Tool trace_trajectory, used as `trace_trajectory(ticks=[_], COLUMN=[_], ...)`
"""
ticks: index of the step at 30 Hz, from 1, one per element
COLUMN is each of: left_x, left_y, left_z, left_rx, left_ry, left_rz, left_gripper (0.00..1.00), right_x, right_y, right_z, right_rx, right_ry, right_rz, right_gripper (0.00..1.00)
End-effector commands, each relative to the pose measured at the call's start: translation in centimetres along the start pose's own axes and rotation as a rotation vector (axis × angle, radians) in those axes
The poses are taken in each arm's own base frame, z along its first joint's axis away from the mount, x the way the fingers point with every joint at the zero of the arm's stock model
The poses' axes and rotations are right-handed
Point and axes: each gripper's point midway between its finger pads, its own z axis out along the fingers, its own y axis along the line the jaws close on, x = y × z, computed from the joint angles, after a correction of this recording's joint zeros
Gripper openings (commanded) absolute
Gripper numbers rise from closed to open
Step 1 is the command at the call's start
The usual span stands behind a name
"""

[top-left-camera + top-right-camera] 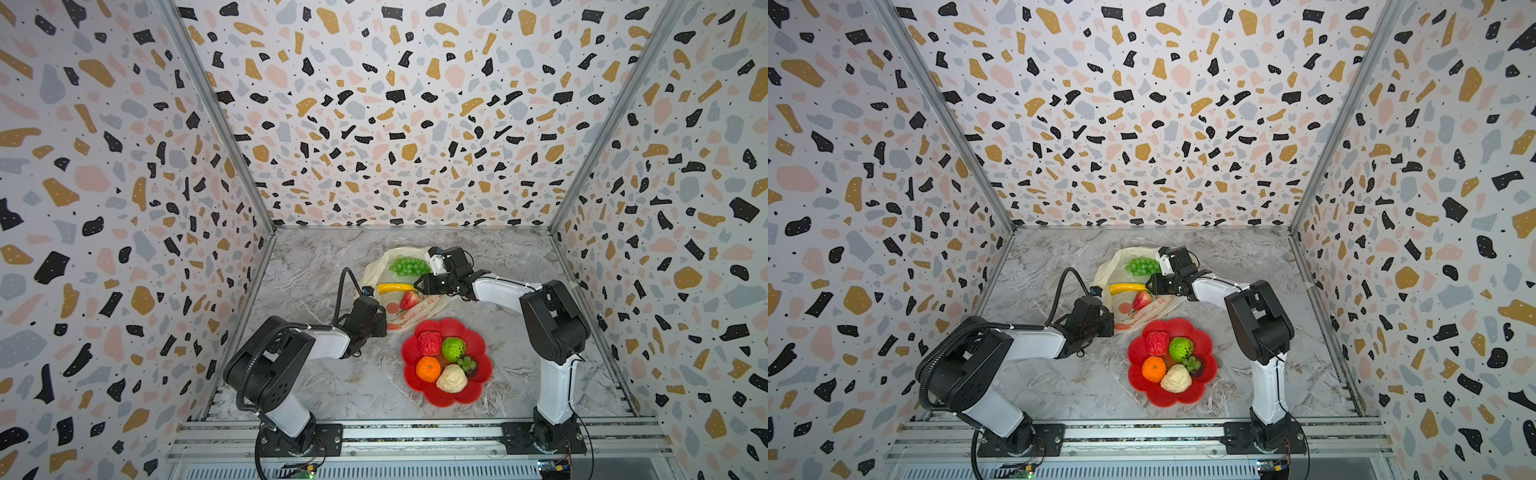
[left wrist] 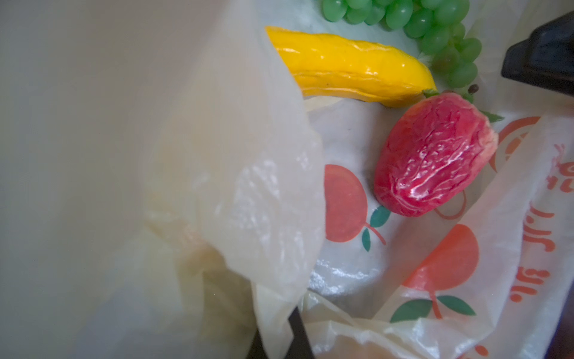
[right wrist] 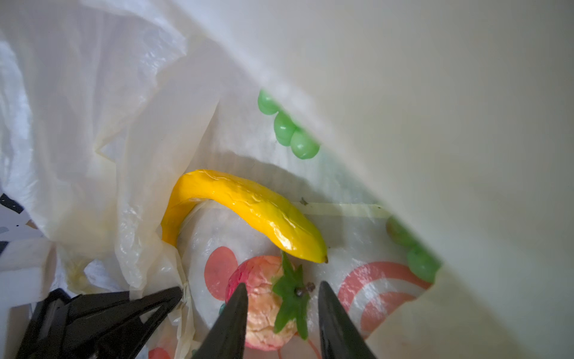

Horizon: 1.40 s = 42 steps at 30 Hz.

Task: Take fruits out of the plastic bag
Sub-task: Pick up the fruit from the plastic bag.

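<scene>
**Inspector:** Top views first. Where is the plastic bag (image 1: 376, 266) lying?

**Assistant:** In both top views it is lying open on the marble surface (image 1: 316, 374), toward the back, just behind the red flower dish (image 1: 476, 341). The grape bunch (image 1: 409, 266), the banana (image 1: 395, 288) and the strawberry (image 1: 409, 300) are lying inside it. The orange (image 1: 428, 369), the bumpy red fruit (image 1: 429, 343), the green fruit (image 1: 454, 349) and the cream knobbly fruit (image 1: 451, 378) are resting in the dish.

**Inspector:** And the arms?

**Assistant:** The left gripper (image 1: 384, 322) is sitting at the bag's near edge. The right gripper (image 1: 419, 286) is reaching into the bag's mouth, above the strawberry. I cannot tell how the jaws are standing from up here.

**Inspector:** Left wrist view.

**Assistant:** The left gripper (image 2: 279, 338) is pinching a fold of the bag's film with its jaws pressed together, and the film is draping across most of the picture. Beyond the fold the banana (image 2: 348, 68) is lying between the grape bunch (image 2: 435, 18) and the strawberry (image 2: 435, 155), its tip just beside the strawberry's leaves.

**Inspector:** Right wrist view.

**Assistant:** The right gripper (image 3: 281, 298) is holding its jaws spread, one on each side of the strawberry's (image 3: 264, 298) leafy end. Whether they are touching it I cannot tell. The left gripper (image 3: 177, 293) is showing just beside them, clamping the bag's edge.
</scene>
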Motion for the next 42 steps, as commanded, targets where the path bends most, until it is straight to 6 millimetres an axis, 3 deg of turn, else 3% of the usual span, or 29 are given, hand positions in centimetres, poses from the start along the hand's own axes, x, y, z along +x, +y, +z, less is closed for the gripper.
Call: trace_trajectory(ticks=[1,18,31,42], left_x=[0.8,0.7,0.7,0.5], left_y=[-0.2,-0.3,-0.2,-0.2], left_z=[-0.2,-0.3,-0.3,-0.4], left_rx=[0.012,0.015,0.010,0.007], left_ry=[0.027,0.023,0.023,0.018], left_rz=[0.010,0.016,0.017,0.022], left_gripper=[0.03,0.03,0.03,0.02], right_x=[-1.0,-0.2,-0.1,-1.5], right_y=[-0.1,-0.4,-0.1,4.2], right_z=[0.4,1.7,1.3,-3.0], right_rx=[0.011,-0.023,0.000,0.067], right_ry=[-0.019,-0.004,-0.001,-0.071], right_rz=[0.005,0.025,0.002,-0.149], right_gripper=[0.37,0.17,0.05,0.00])
